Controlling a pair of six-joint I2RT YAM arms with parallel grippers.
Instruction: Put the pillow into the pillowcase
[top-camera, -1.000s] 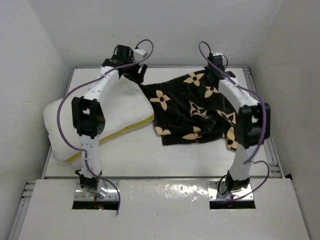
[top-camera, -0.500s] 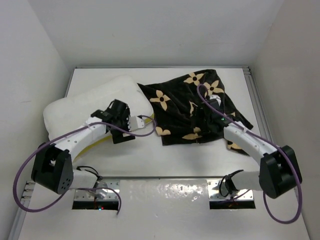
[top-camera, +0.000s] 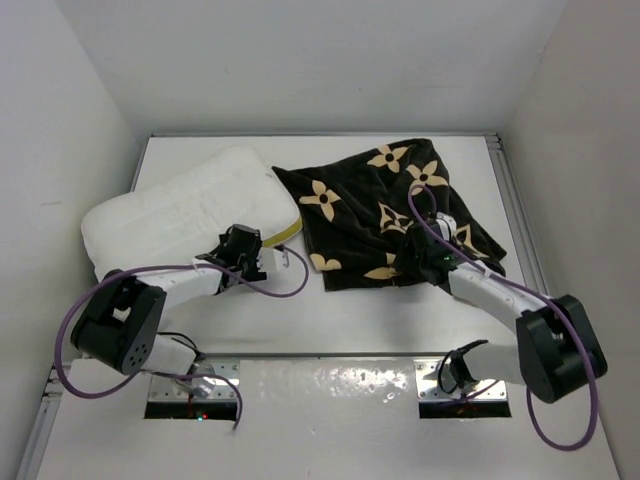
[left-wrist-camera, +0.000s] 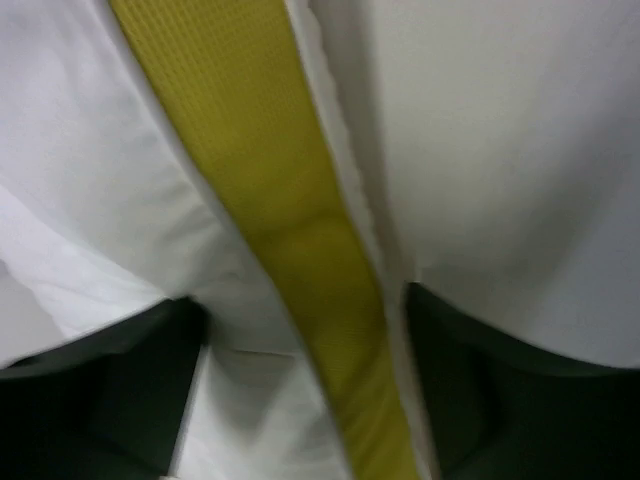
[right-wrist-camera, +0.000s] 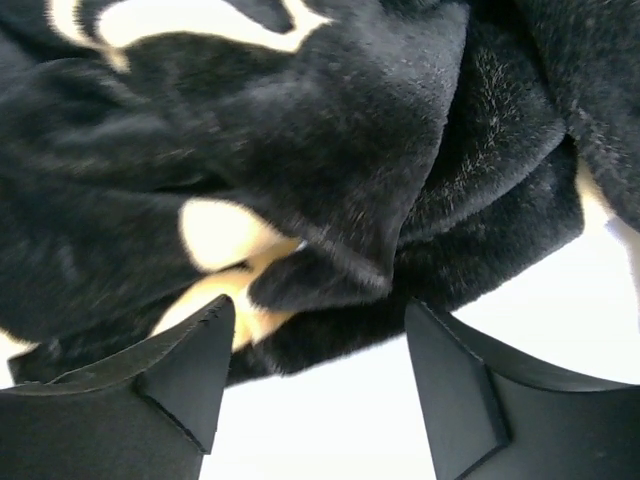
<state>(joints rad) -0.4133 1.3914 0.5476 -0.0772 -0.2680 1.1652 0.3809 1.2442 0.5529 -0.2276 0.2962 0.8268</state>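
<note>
**A:** Left gripper (left-wrist-camera: 302, 305) first: how did it stand?

**B:** Wide. In the left wrist view its two dark fingers (left-wrist-camera: 100, 400) sat at the bottom corners with a broad gap between them. The pillow (top-camera: 170, 215) filled that gap, white quilted cloth on both sides and the yellow band (left-wrist-camera: 270, 180) running down the middle. The jaws stood apart around the pillow's edge, not clamped on it.

**A:** And the right gripper (right-wrist-camera: 320, 308)?

**B:** Also spread, and empty. Its fingers (right-wrist-camera: 150, 400) pointed at the near edge of the pillowcase (top-camera: 390, 210). Folds of black plush with beige patches lay just past the fingertips, and the bare white table (top-camera: 350, 320) showed between them.

**A:** Where was the pillow, then?

**B:** On the left half of the table, lying at a slant, wholly outside the case. The left arm lay low along its near side, with the gripper at the corner where the yellow band showed.

**A:** And the case?

**B:** Crumpled on the right half, toward the back, with its flower print facing up. Its left corner came right up to the pillow's right end, but I could not tell whether they touched. The right arm reached low over the table to the case's front edge.
</note>
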